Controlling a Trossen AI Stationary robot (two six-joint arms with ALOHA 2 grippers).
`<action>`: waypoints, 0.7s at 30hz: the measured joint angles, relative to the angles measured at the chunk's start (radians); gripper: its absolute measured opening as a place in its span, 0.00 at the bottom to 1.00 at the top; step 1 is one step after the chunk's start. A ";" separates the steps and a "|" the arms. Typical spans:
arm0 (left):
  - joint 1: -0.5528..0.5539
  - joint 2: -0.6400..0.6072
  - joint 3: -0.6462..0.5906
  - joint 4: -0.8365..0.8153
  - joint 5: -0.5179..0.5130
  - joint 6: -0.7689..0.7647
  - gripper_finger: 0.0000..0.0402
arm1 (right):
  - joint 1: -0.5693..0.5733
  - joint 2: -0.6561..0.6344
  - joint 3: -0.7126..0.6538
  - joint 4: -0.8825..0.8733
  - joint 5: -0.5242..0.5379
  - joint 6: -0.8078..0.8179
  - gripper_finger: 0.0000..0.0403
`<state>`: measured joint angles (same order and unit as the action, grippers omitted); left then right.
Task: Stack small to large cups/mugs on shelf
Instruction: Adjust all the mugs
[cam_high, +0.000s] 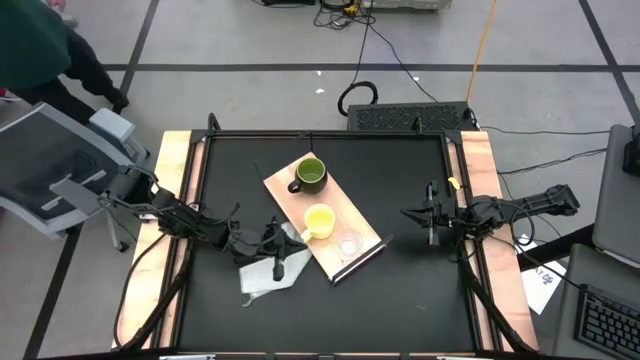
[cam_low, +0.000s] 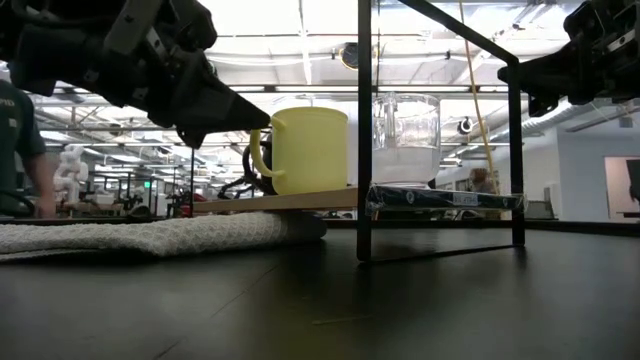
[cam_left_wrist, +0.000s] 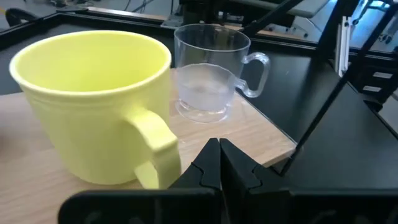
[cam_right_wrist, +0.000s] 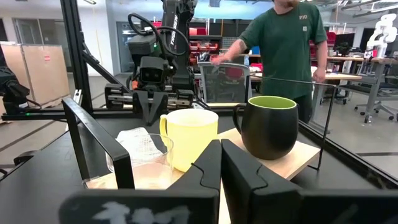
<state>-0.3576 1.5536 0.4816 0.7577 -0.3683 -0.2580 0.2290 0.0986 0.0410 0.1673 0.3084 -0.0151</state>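
Three vessels sit unstacked in a row on the wooden shelf (cam_high: 322, 212): green mug (cam_high: 310, 174), yellow mug (cam_high: 319, 220), clear cup (cam_high: 349, 243). The left gripper (cam_high: 277, 244), closed and empty, hovers beside the yellow mug's handle; the right gripper (cam_high: 431, 224) (also closed) waits well apart. Stacking seems not yet begun; next, the gripper must open.

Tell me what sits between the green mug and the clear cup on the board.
The yellow mug sits between the green mug and the clear cup, as the high view shows.
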 joint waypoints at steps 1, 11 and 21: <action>0.000 0.000 0.000 0.000 0.000 -0.003 0.00 | 0.000 0.000 0.000 0.000 0.000 0.000 0.00; 0.005 0.000 0.000 -0.005 -0.034 -0.007 0.00 | 0.000 0.000 0.000 0.000 0.000 0.003 0.00; 0.021 0.000 0.000 -0.036 -0.048 -0.025 0.00 | 0.000 0.000 0.000 -0.001 0.000 0.003 0.00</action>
<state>-0.3368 1.5536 0.4816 0.7219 -0.4162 -0.2831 0.2291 0.0986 0.0414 0.1665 0.3084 -0.0116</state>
